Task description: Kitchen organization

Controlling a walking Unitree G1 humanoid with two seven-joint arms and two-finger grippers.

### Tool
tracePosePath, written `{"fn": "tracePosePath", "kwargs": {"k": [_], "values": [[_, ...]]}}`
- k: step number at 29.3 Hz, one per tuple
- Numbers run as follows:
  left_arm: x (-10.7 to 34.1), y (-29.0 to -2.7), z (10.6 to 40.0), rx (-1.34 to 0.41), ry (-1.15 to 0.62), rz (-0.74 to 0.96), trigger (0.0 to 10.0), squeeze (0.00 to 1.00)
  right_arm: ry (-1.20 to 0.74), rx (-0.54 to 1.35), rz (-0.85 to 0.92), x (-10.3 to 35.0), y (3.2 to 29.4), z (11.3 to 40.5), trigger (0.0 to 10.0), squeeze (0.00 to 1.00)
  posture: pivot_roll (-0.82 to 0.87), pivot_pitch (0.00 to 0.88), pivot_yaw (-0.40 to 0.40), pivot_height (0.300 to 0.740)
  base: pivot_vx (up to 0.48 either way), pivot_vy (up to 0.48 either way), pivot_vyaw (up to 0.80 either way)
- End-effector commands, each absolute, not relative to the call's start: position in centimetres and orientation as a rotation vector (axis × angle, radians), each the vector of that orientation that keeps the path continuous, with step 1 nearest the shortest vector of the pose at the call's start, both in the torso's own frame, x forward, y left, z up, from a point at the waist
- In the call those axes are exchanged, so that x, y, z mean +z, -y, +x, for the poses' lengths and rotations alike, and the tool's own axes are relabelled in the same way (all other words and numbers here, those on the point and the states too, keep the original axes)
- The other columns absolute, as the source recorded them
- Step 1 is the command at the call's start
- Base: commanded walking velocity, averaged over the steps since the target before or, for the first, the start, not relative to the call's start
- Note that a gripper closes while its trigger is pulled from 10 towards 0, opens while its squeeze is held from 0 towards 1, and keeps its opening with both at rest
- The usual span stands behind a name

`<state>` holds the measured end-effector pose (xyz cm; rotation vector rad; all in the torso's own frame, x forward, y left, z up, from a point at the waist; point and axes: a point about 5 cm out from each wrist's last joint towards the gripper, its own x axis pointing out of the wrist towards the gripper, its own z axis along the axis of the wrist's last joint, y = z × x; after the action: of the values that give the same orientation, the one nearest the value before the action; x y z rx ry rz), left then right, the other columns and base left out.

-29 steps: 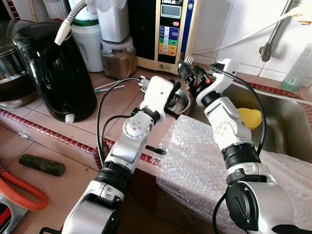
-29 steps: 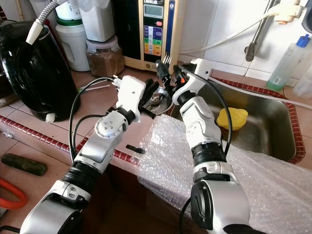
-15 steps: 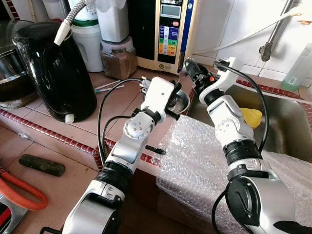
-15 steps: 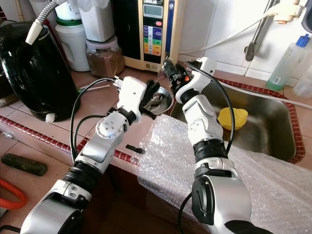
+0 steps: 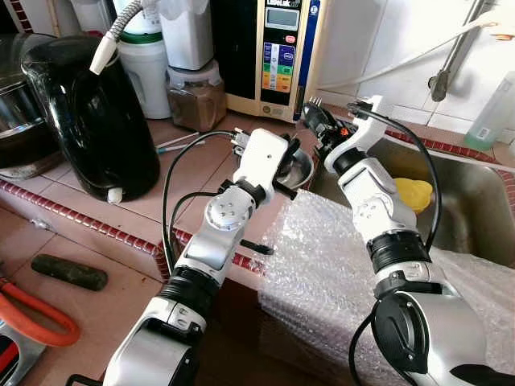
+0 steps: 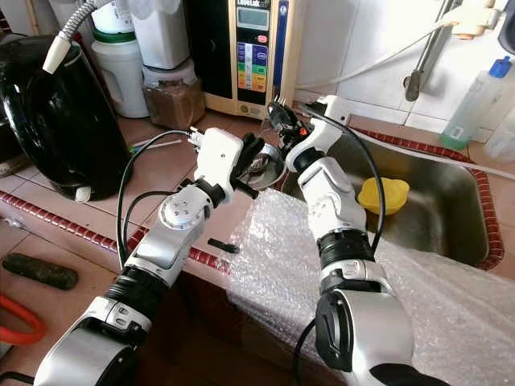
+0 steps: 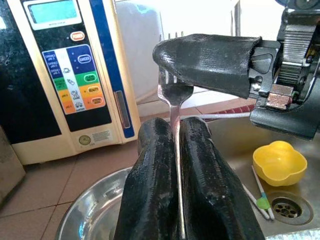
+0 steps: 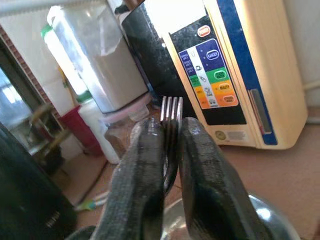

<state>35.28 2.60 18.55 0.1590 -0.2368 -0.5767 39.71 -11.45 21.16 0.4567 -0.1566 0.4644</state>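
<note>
Fork (image 7: 174,95) stands upright between both grippers, left gripper (image 7: 175,165) low on its handle, right gripper (image 8: 170,145) at the tines. Steel bowl (image 7: 95,210) sits below it, water ionizer (image 5: 278,52) behind, sink (image 6: 434,213) to its right.

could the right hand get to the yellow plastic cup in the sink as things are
Probably not right away: the right hand is shut on a metal fork, also pinched by the left hand. The path to the yellow plastic cup itself looks open.
</note>
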Motion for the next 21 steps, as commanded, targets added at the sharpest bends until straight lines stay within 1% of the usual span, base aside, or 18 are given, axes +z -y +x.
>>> {"fn": "tracePosePath", "kwargs": {"k": [1, 13, 14, 15, 21], "values": [[19.61, -1.84, 35.19, -0.601, 0.29, 0.174, 0.0, 0.0, 0.144, 0.455, 0.405, 21.31, 11.26, 39.93, 0.0, 0.0, 0.02, 0.0, 0.024, 0.74, 0.0, 0.0, 0.0], [19.67, -1.91, 35.18, -0.598, 0.306, 0.195, 0.0, 0.0, 0.138, 0.428, 0.4, 21.15, 11.35, 40.02, 0.0, 0.0, 0.02, 0.0, 0.019, 0.74, 0.0, 0.0, 0.0], [19.6, -1.85, 35.13, -0.61, 0.3, 0.182, 4.2, 0.0, 0.138, 0.427, 0.4, 21.16, 11.36, 40.03, 0.0, 0.0, 0.02, 0.0, 0.02, 0.74, 0.0, 0.0, 0.0], [19.53, -1.77, 34.98, -0.636, 0.294, 0.14, 10.0, 1.0, 0.142, 0.423, 0.402, 21.22, 11.43, 40.04, 0.0, 0.0, 0.02, 0.0, 0.02, 0.74, 0.0, 0.0, 0.0], [19.71, -1.99, 35.04, -0.621, 0.3, 0.117, 10.0, 1.0, 0.152, 0.401, 0.411, 21.37, 11.89, 40.13, 0.0, 0.0, 0.02, 0.0, 0.022, 0.74, 0.0, 0.0, 0.0]]}}
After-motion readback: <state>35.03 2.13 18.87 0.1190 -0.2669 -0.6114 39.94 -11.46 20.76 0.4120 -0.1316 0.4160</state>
